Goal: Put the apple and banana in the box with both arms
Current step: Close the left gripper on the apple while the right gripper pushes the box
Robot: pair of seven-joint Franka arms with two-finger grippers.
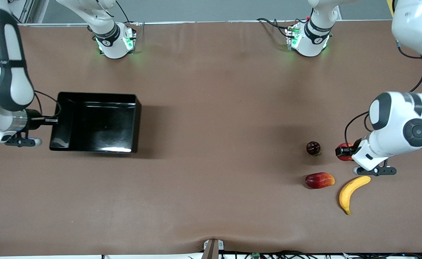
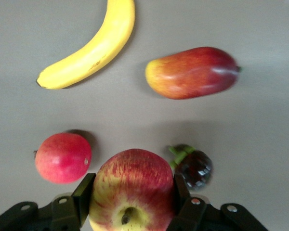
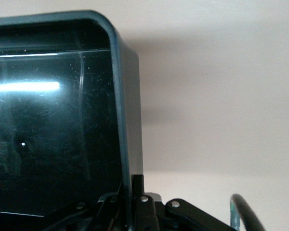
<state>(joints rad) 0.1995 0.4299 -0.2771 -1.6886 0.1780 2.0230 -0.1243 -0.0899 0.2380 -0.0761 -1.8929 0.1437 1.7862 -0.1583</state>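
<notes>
**Now I hold two things**

My left gripper squeezes the apple near the banana. My right gripper pinches the wall of the box at the right arm's end of the table.

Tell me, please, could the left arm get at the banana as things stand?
Probably not right away: the left gripper is shut on the apple. The banana lies close by, uncovered, so reach looks fine once the apple is released.

Five fruits, one box, two arms.
</notes>
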